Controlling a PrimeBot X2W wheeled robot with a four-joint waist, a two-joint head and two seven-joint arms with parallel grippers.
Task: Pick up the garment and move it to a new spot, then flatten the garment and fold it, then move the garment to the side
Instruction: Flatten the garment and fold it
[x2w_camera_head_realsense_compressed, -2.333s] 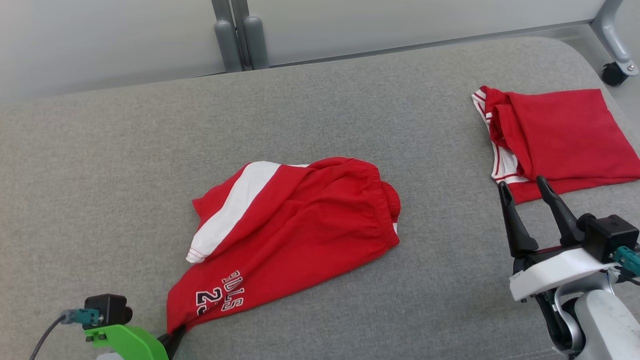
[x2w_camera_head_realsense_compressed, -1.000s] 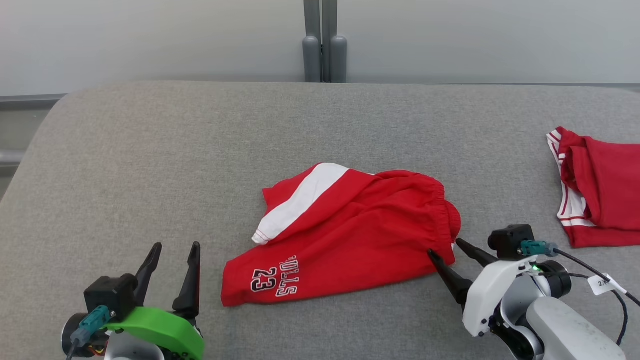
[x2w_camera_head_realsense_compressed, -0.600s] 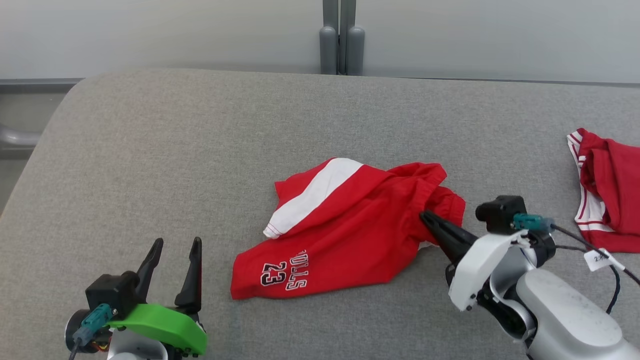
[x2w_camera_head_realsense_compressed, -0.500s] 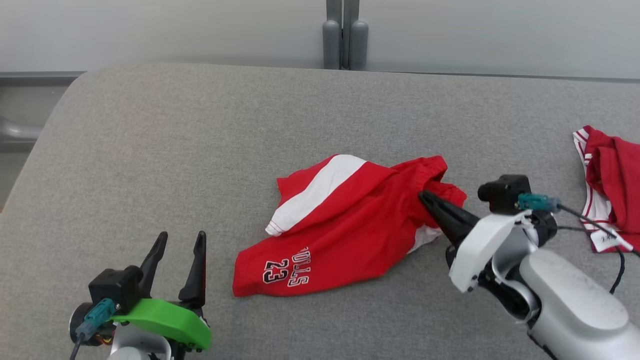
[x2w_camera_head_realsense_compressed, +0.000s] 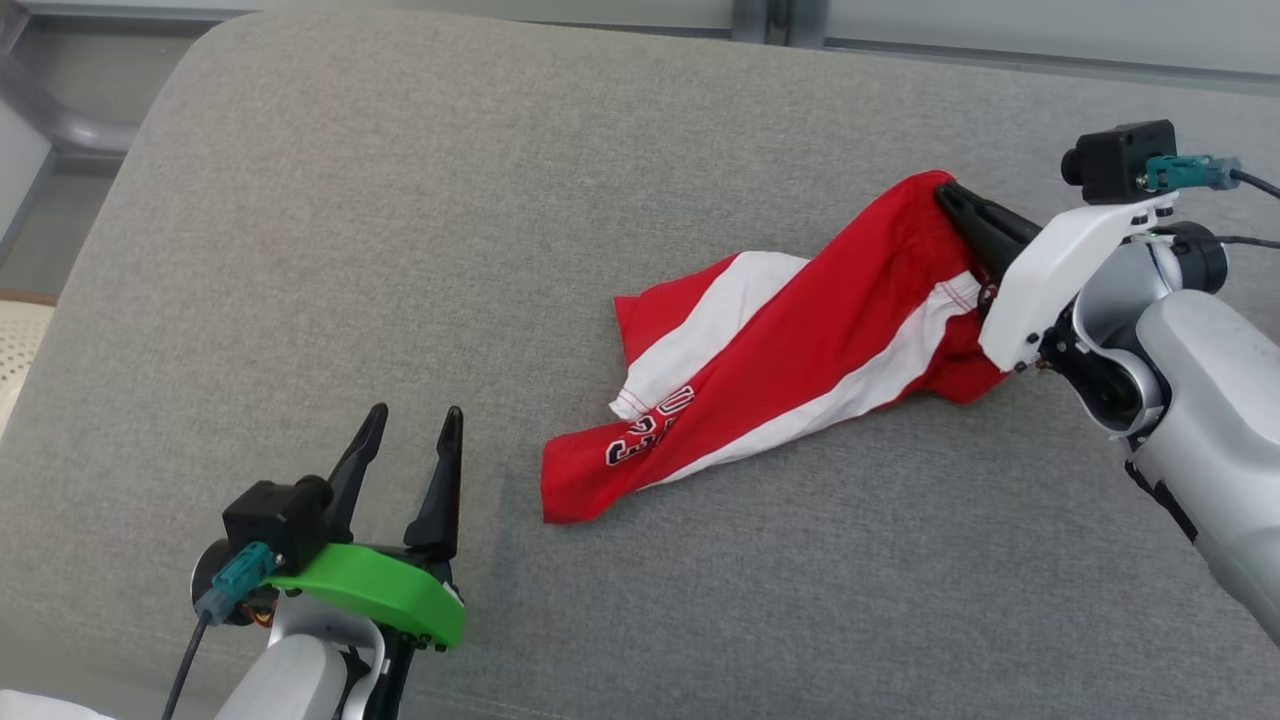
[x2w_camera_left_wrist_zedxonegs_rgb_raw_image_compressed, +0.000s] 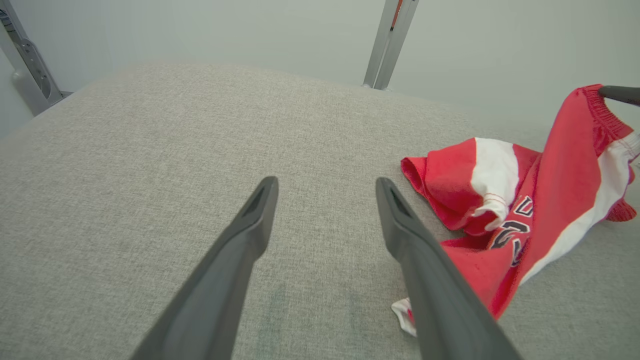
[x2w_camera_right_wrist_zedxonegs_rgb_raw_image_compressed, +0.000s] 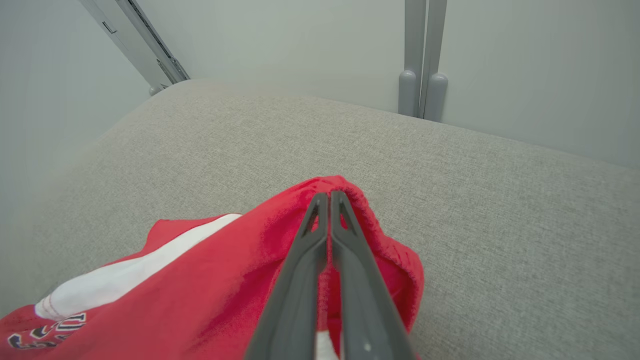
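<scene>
You're looking at the red garment (x2w_camera_head_realsense_compressed: 800, 350) lying stretched across the grey tabletop (x2w_camera_head_realsense_compressed: 400, 200), its waistband end raised. Your right pincer (x2w_camera_head_realsense_compressed: 948, 190) is clamping that waistband, fingers pressed together on the cloth. Your left pincer (x2w_camera_head_realsense_compressed: 416, 412) is hovering spread wide, holding nothing, near the garment's lower hem.

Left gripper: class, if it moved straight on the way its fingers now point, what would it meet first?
Probably the bare grey cushion ahead: the open left gripper points slightly down at it. The red shorts lie off to its right, apparently outside that line.
</scene>
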